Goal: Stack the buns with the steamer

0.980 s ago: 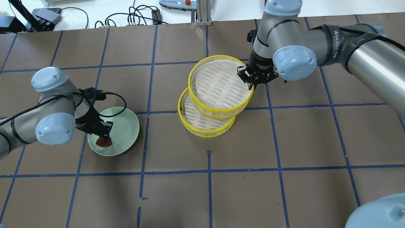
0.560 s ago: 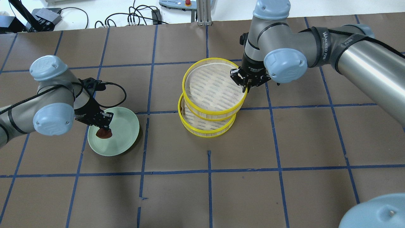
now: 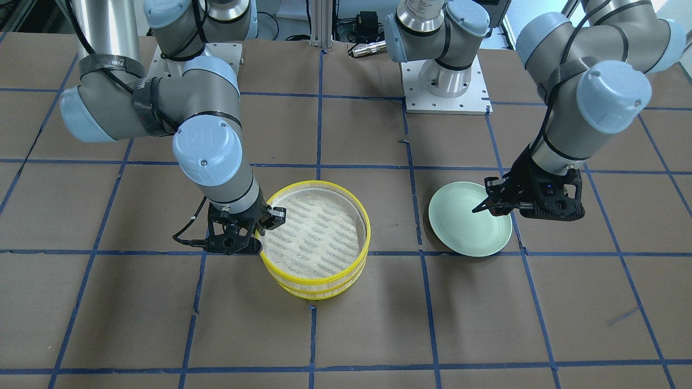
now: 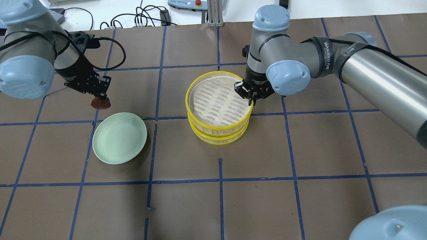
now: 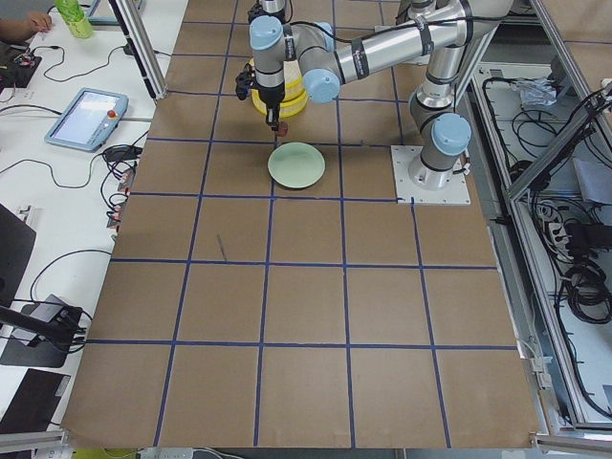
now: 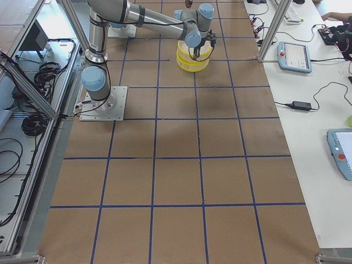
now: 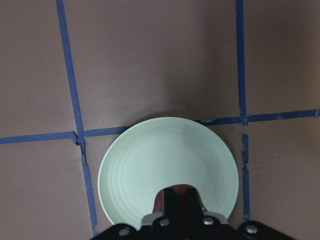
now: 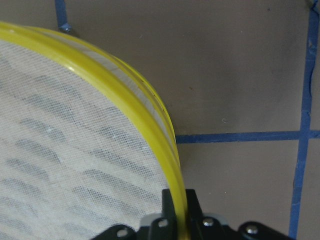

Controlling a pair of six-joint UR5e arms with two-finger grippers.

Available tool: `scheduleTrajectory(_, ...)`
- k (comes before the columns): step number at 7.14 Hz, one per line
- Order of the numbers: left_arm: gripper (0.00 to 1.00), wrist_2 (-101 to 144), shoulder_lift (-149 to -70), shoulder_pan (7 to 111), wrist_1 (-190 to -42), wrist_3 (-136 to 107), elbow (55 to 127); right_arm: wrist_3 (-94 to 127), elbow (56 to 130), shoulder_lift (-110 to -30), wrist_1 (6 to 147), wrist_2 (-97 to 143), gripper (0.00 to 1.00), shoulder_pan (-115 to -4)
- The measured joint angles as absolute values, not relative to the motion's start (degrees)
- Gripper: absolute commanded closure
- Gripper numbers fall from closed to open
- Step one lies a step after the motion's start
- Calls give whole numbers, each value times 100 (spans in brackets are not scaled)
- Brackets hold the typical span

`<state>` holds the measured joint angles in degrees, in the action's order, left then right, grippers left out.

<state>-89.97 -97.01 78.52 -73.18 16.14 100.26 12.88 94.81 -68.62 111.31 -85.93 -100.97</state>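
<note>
The left gripper [image 4: 100, 99] pinches one reddish-brown rounded bun [image 4: 101, 104], which hangs below its fingertips in the air above the one pale green round plate [image 4: 120, 140]; the bun's long axis cannot be told. The right gripper [image 4: 252, 101] is clamped on the right rim of the upper yellow-rimmed mesh steamer tier [image 4: 187, 100]; it is one of two, sitting atop the lower steamer tier [image 4: 217, 141] mid-table.

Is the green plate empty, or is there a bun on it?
Empty. The plate shows only bare green; the left gripper holds the brown bun clear of it.
</note>
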Motion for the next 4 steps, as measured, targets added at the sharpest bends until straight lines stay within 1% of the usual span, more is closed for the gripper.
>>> scheduleTrajectory(1, 98, -8988, -9685, 7855, -7324, 1624, 10006, 1280, 9532, -6862, 11146, -8605, 88, -10105)
scheduleTrajectory(3, 98, -8977, -9678, 7857, -7320, 1642, 10002, 1275, 9575, -6861, 11172, -8607, 81, -10119)
scheduleTrajectory(4, 98, -8975, -9677, 7857, -7316, 1648, 10002, 1274, 9577, -6863, 11177, -8605, 74, -10123)
